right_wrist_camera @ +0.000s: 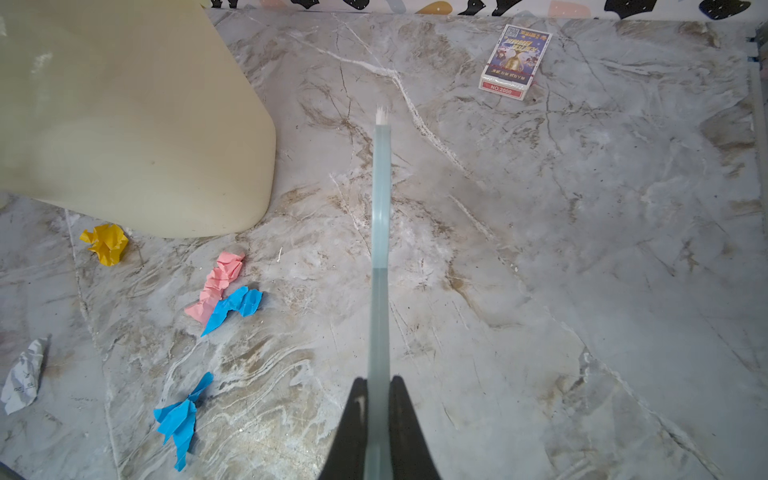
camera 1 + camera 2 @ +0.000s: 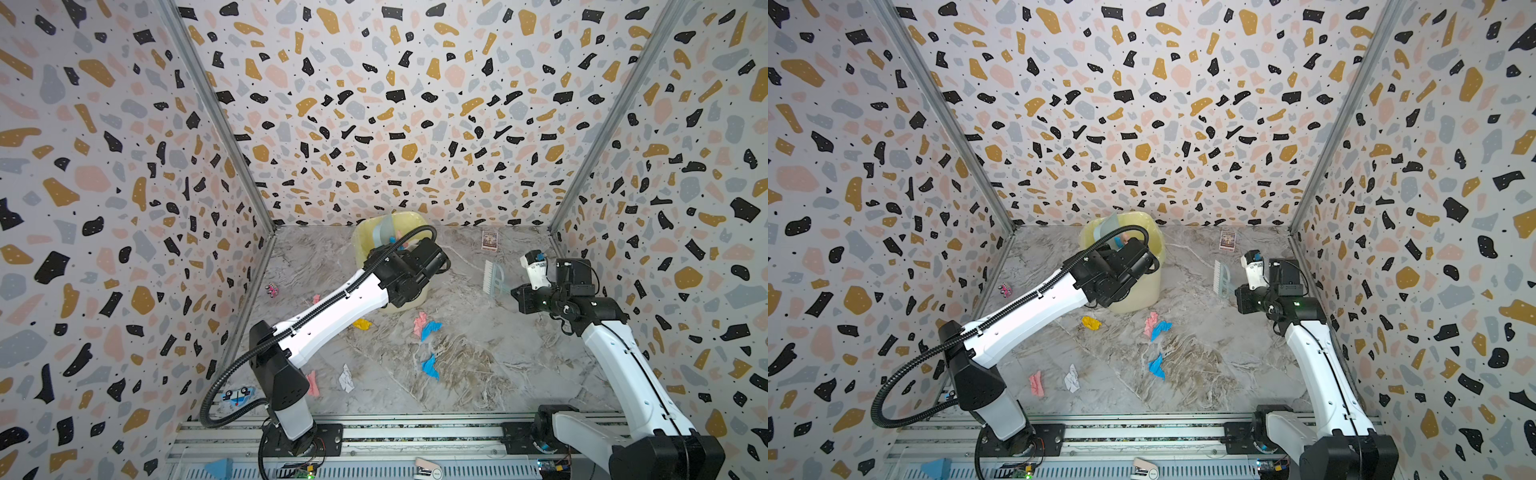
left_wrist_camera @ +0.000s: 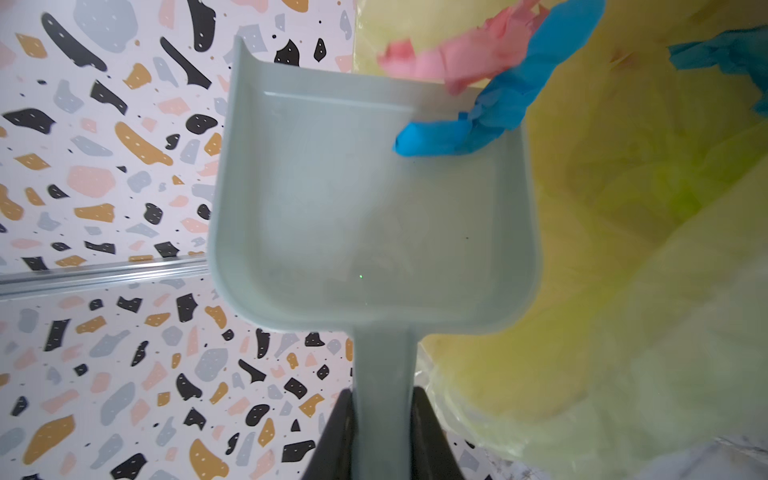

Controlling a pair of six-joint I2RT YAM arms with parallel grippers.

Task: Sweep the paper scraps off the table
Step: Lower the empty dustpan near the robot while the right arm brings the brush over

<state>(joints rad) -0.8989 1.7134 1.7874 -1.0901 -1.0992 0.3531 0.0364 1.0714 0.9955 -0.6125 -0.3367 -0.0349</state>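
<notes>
Six paper scraps lie in plain sight on the table (image 1: 582,249): one yellow scrap (image 1: 106,243) just beside the bin's base, a pink scrap (image 1: 218,282) touching a blue scrap (image 1: 235,305), a second blue scrap (image 1: 178,419) nearer the front, one white scrap (image 2: 1072,379) and a second pink scrap (image 2: 1036,383) by the left arm's base. Two more, one pink (image 3: 453,62) and one blue (image 3: 453,135), sit at the lip of the single grey dustpan (image 3: 374,216), which is tilted over the one yellow-lined bin (image 3: 623,249); another blue bit (image 3: 723,54) lies inside it. One printed card (image 1: 515,58) and one tiny pink toy (image 2: 272,289) lie apart. The left gripper (image 3: 382,432) is clamped on the dustpan's handle. The right gripper (image 1: 378,415) is closed tight on the single brush (image 1: 381,199), over bare table right of the bin
</notes>
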